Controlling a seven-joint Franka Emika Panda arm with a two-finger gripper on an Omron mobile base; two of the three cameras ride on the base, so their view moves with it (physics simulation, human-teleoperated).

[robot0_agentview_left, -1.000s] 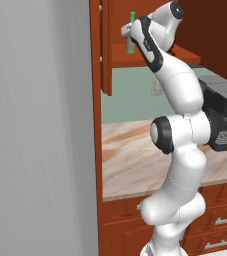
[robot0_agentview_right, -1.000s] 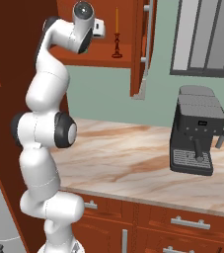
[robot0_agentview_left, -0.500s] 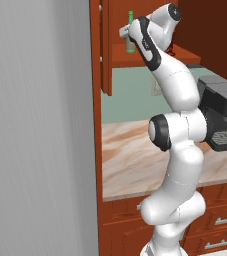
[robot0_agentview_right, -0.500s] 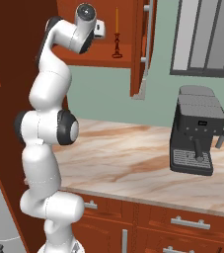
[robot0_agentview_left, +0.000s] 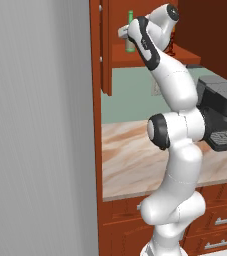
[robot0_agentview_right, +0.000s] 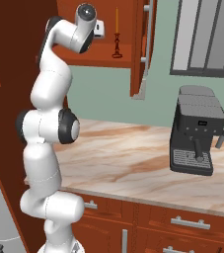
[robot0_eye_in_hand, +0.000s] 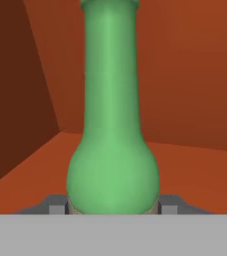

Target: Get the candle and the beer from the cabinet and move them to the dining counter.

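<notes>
- My gripper (robot0_eye_in_hand: 113, 207) is up inside the open cabinet (robot0_agentview_left: 116, 52), at the shelf.
- My fingers (robot0_eye_in_hand: 56, 206) sit tight against both sides of the beer (robot0_eye_in_hand: 112, 130), gripping its lower body.
- The beer stands upright on the cabinet shelf, its neck rising past the top of the hand view.
- The candle (robot0_agentview_right: 116, 33) stands upright on the same shelf, off to one side of my hand.
- A coffee machine (robot0_agentview_right: 197, 130) sits on the countertop (robot0_agentview_right: 133, 153) below.
</notes>
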